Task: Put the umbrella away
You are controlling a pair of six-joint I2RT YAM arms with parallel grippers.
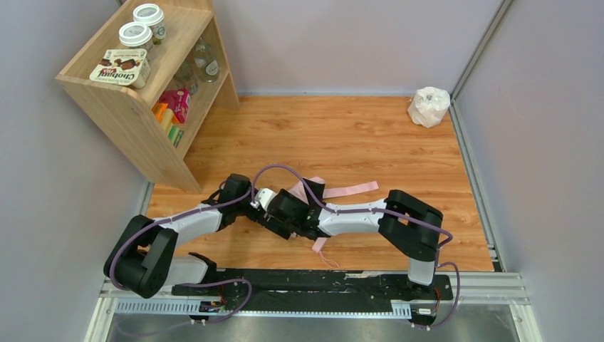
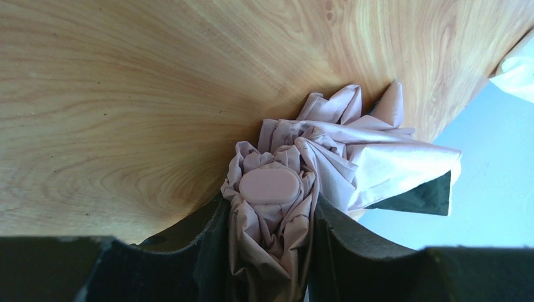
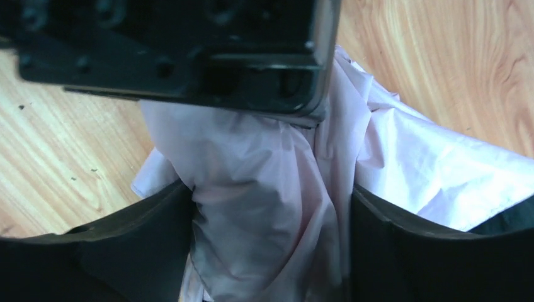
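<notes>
L arm, R arm: white links, blk joints, purple cables, blk jaws.

You could read one word only: "Chobuy", or close to it, on the snack box atop the shelf, upper left.

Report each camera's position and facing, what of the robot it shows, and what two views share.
Top external: above and behind the bases, looking down on the table; both arms show, left gripper and right gripper meeting at the umbrella.
Left wrist: on the left arm, looking along its fingers at bunched umbrella fabric between them.
Right wrist: on the right arm, looking past its fingers at the fabric; a black housing blocks the top.
Shared: both wrist views show pink fabric over wood.
</notes>
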